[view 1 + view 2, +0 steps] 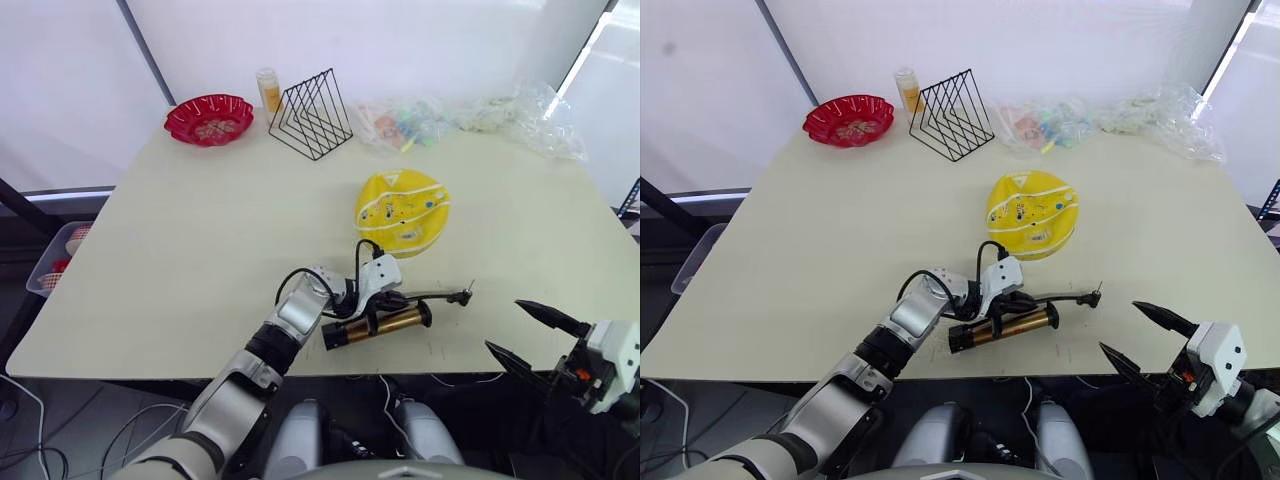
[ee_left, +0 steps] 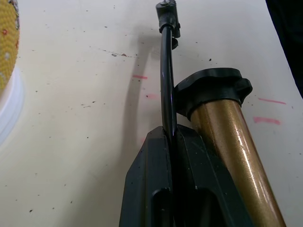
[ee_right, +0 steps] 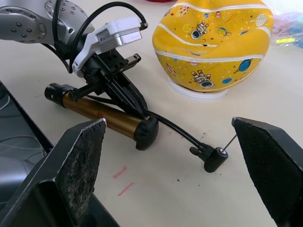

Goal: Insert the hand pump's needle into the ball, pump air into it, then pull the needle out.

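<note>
- Pump (image 1: 378,326) lies flat on the worktop (image 1: 180,260), near the front edge and in front of the ball (image 1: 402,212), well apart from it.
- Its gold barrel has a black cap at each end; the cap facing the right hand (image 1: 520,330) sits just beside the hose (image 3: 175,129).
- Thin black hose runs from the pump out along the worktop, away from the ball's front side, ending in a small black fitting.
- Needle (image 3: 230,141) sticks up at a slant from that fitting, its tip in the air and touching nothing.
- Left hand (image 1: 388,300) is closed on the hose right next to the pump's barrel; the wrist view shows the hose pinched between its black fingers (image 2: 151,189).
- Right hand hangs off the front edge of the worktop, beyond the needle from the pump, with its two fingers spread wide and holding nothing.
- Ball is yellow with printed patterns, dented and slack, resting on a white ring.
- Behind the ball, at the far side of the worktop, stand a black wire rack (image 1: 312,114) and a red bowl (image 1: 209,119).
</note>
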